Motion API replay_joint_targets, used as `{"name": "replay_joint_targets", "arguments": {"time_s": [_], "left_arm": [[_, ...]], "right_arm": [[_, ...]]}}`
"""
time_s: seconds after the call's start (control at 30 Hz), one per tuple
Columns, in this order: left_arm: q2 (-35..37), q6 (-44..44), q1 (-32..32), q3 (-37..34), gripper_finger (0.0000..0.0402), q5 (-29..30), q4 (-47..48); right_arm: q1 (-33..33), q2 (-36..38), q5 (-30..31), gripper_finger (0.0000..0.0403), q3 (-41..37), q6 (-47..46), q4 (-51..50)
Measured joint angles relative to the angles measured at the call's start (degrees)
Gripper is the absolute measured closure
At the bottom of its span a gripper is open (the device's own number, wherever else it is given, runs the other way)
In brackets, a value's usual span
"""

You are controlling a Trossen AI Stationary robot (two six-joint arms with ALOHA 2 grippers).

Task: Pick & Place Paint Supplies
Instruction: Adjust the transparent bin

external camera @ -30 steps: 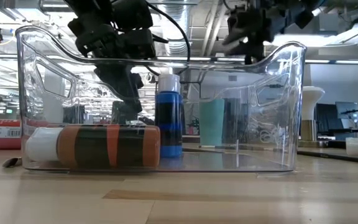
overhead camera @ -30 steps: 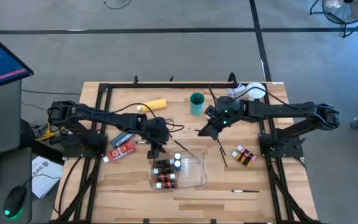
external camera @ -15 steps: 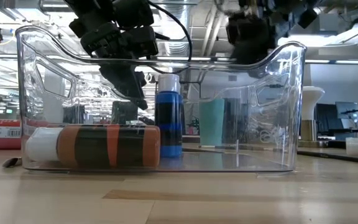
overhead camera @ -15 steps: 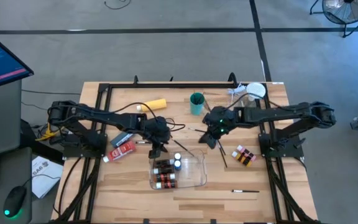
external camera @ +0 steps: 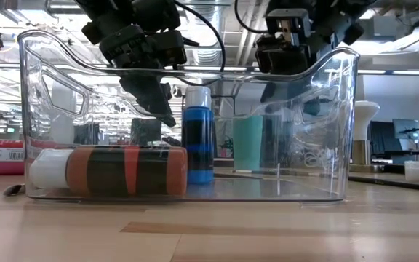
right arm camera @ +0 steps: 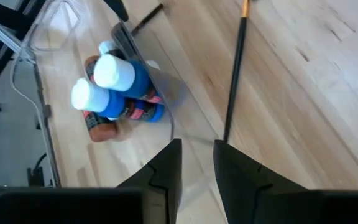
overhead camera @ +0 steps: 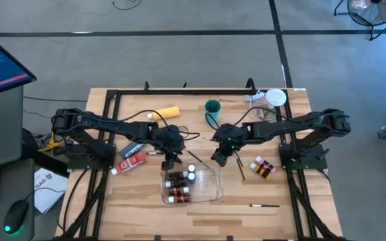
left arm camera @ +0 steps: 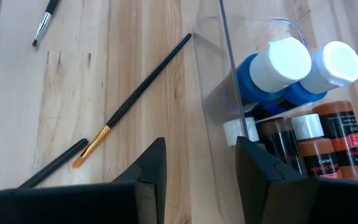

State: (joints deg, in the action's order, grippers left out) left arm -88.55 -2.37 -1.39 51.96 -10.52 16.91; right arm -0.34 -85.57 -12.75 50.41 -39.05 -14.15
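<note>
From above, we see the left gripper (overhead camera: 168, 159) hovering at the tray's (overhead camera: 214, 191) eleven-o'clock corner and the right gripper (overhead camera: 220, 158) at its one-o'clock corner. Bottles (overhead camera: 177, 186) already lie inside, while a yellow bottle (overhead camera: 167, 112), a red tube (overhead camera: 132, 161) and loose brushes (overhead camera: 236, 161) wait on the table (overhead camera: 327, 214).

At table height, both grippers hang over the tray's rim, with a blue bottle (external camera: 197, 136) upright inside.

Our left wrist view shows its fingers (left arm camera: 151, 163) parted and empty, a brush (left arm camera: 132, 101) lying just outside the tray wall.

In the right wrist view, the fingers (right arm camera: 166, 163) stand slightly apart, holding nothing, with a dark brush (right arm camera: 234, 68) ahead on the wood.

We judge a tray move is next: descend to its back wall, then shift the tray toward the front.
</note>
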Motion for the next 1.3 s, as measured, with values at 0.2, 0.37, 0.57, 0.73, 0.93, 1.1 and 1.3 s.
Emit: {"name": "replay_joint_targets", "arguments": {"time_s": [0.2,0.37,0.57,0.73,0.93,1.1,1.3], "left_arm": [[0.0,-0.6,0.0,0.0,0.0302,0.1,-0.1],[0.0,-1.6,0.1,0.0,0.0302,0.2,-0.2],[0.0,-2.9,1.6,0.0,0.0302,0.5,-0.3],[0.0,-5.4,3.1,0.0,0.0302,1.2,-0.2],[0.0,-7.0,5.0,0.0,0.0302,1.5,-0.2],[0.0,-8.2,6.4,0.0,0.0302,2.1,-0.3],[0.0,-9.8,7.6,0.0,0.0302,2.6,-0.3]], "right_arm": [[0.0,0.0,0.7,0.0317,0.0,0.0,0.0],[0.6,0.0,0.9,0.0317,0.0,0.0,0.0],[1.9,0.0,0.8,0.0317,0.0,0.0,0.0],[2.6,0.0,0.8,0.0317,0.0,0.0,0.0],[3.4,0.0,0.6,0.0317,0.0,-1.4,-0.1],[5.2,0.0,0.6,0.0317,0.0,-1.5,-0.1],[7.3,0.0,0.6,0.0317,0.0,-3.0,-0.1]]}}
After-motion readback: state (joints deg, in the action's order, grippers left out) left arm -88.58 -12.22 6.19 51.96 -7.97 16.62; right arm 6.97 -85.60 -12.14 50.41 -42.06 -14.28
